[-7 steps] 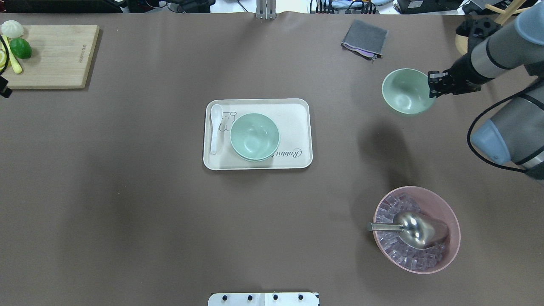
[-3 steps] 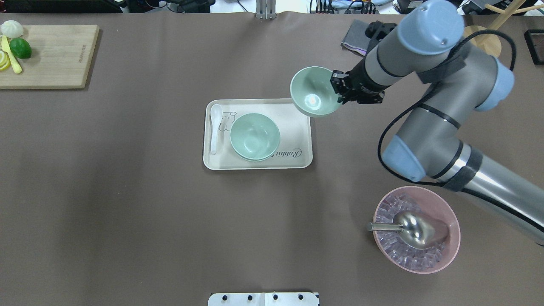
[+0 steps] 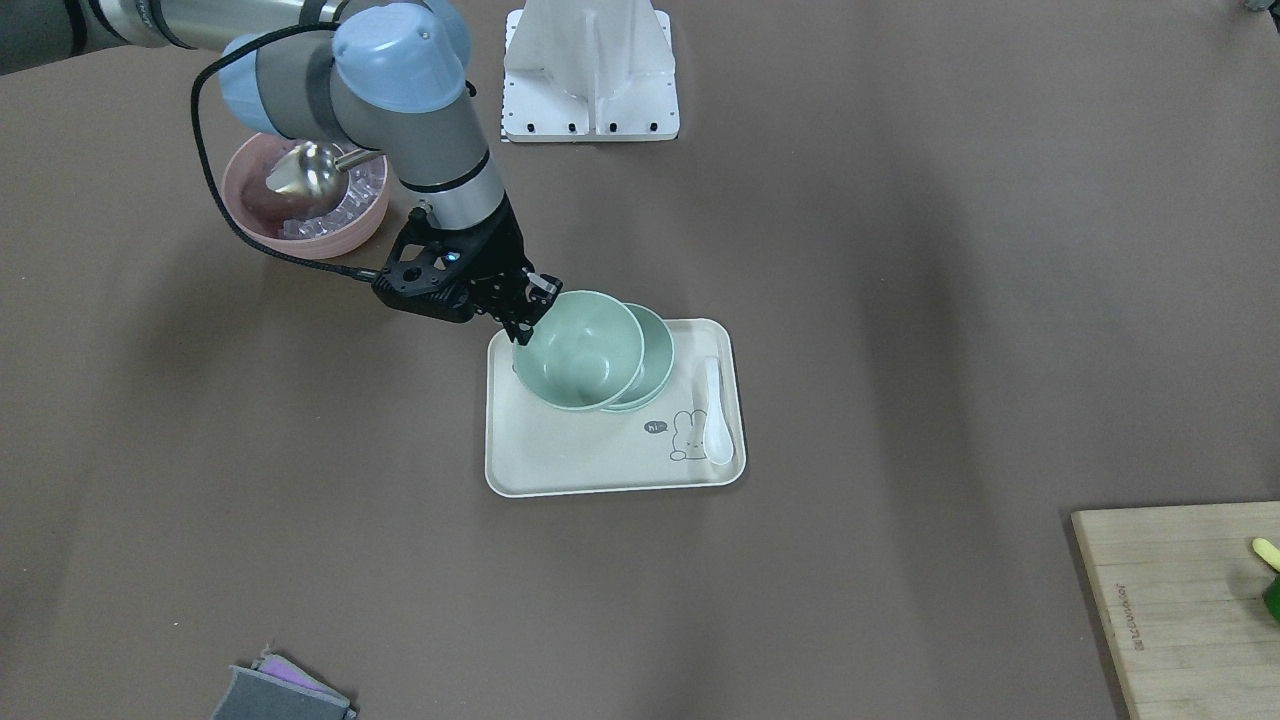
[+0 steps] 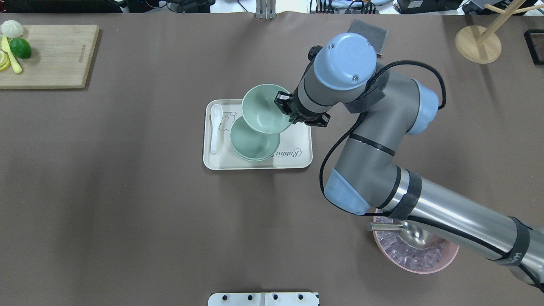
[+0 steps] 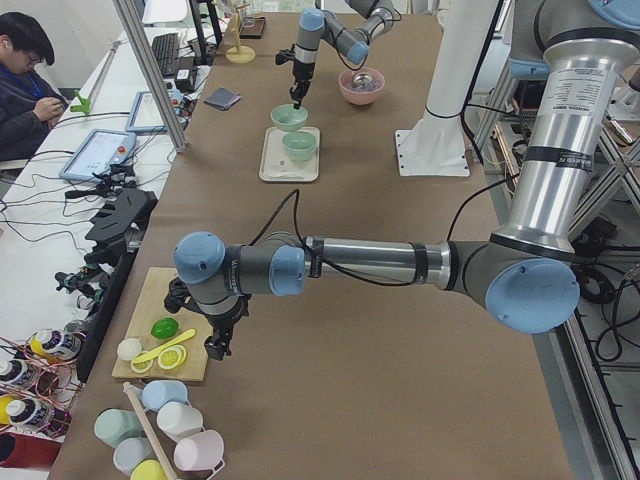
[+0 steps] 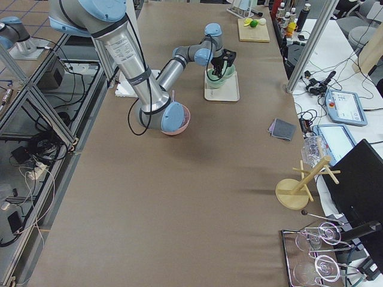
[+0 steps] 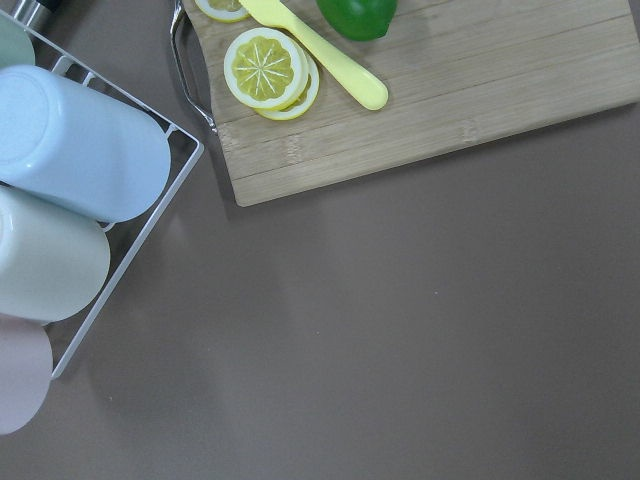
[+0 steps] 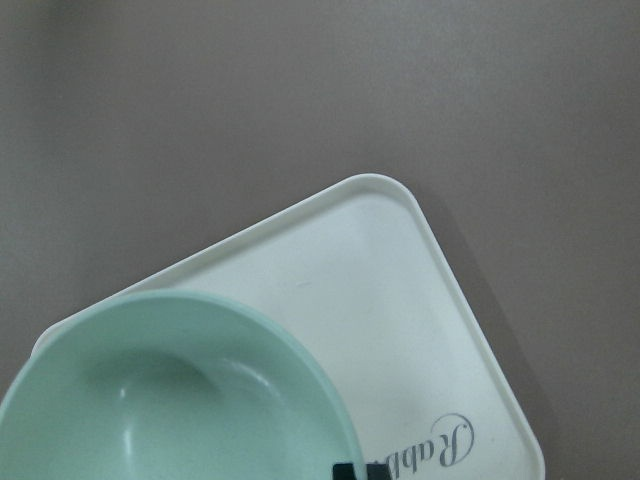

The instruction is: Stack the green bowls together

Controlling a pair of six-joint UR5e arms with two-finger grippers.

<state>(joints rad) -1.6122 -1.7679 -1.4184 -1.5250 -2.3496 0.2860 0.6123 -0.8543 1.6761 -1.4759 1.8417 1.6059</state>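
My right gripper [image 4: 284, 107] is shut on the right rim of a pale green bowl [image 4: 264, 109] and holds it in the air over the white tray [image 4: 297, 163]. The held bowl hangs above the far edge of two nested green bowls [image 4: 254, 146] that sit on the tray. The front view shows the same gripper [image 3: 529, 307], the held bowl [image 3: 578, 350] and the nested pair [image 3: 657, 362] partly behind it. In the right wrist view the held bowl [image 8: 170, 400] fills the lower left. My left gripper [image 5: 220, 342] hovers by the cutting board; I cannot tell its state.
A white spoon [image 4: 215, 127] lies on the tray's left side. A pink bowl [image 4: 418, 257] with ice and a metal scoop sits front right, partly under my right arm. A cutting board [image 4: 55, 55] with lime and lemon slices is far left. A rack of cups [image 7: 70, 190] stands beside it.
My right arm has swept left with the green bowl, from the table's right side to over the tray and the nested bowls.
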